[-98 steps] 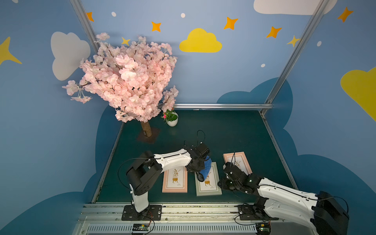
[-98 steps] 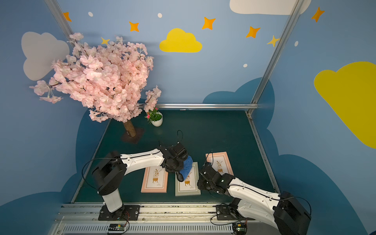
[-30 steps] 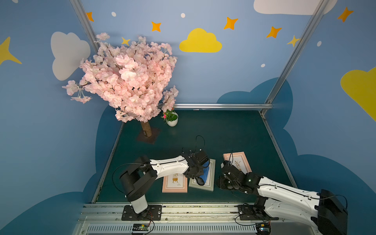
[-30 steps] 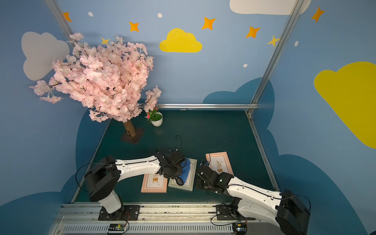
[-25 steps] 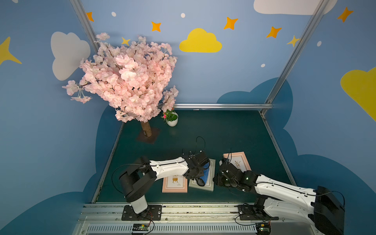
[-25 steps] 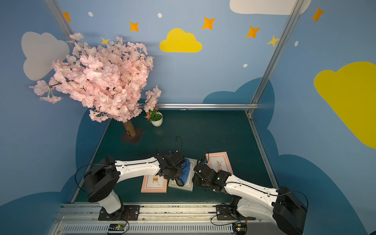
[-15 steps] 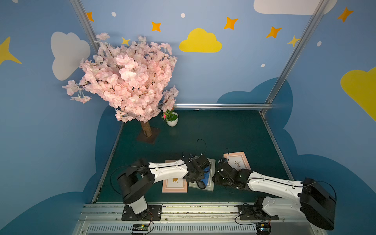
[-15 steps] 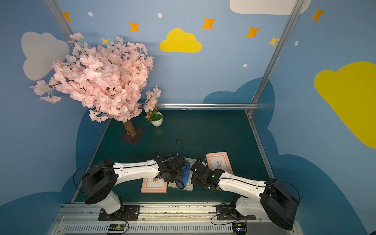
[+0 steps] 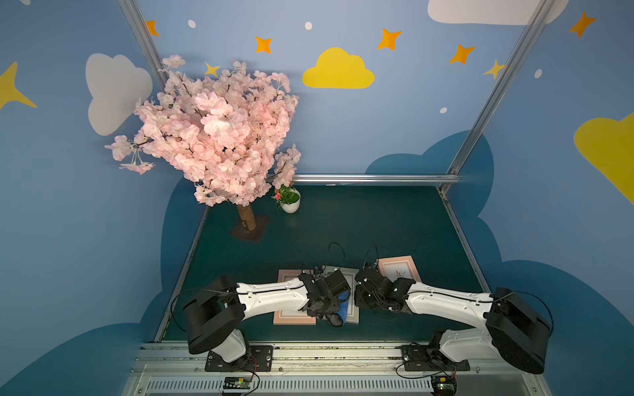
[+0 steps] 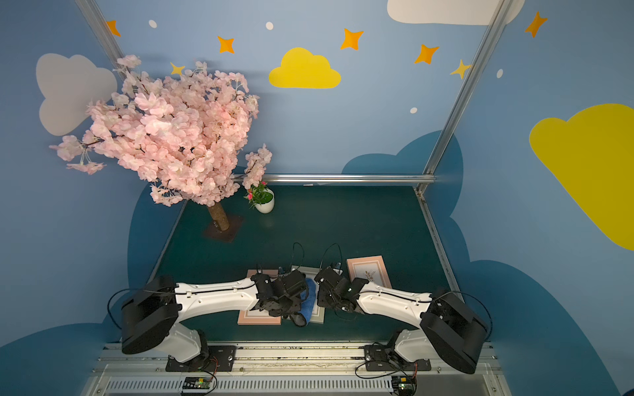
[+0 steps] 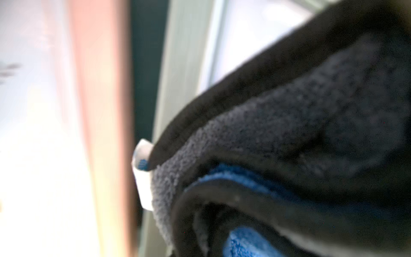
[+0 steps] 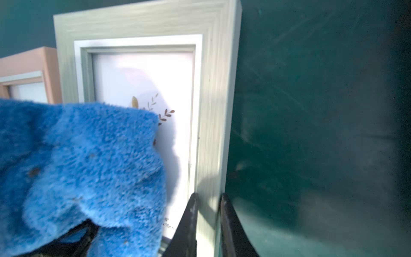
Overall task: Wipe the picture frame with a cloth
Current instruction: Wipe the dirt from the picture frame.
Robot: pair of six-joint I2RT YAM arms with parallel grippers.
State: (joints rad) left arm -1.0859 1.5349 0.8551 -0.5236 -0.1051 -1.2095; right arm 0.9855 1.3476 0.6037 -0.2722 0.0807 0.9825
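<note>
Moved since the earlier frame, the cloth (image 12: 89, 166) sits bunched on the grey frame (image 12: 213, 111), pinched in the left gripper (image 9: 324, 303) for wiping. The right gripper (image 12: 209, 198), newly arrived, pinches the grey frame's side rail, likely to steady it.

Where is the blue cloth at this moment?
In both top views the cloth lies bunched on the grey frame at the table's front centre, clamped in the left gripper, beside a pink frame.
</note>
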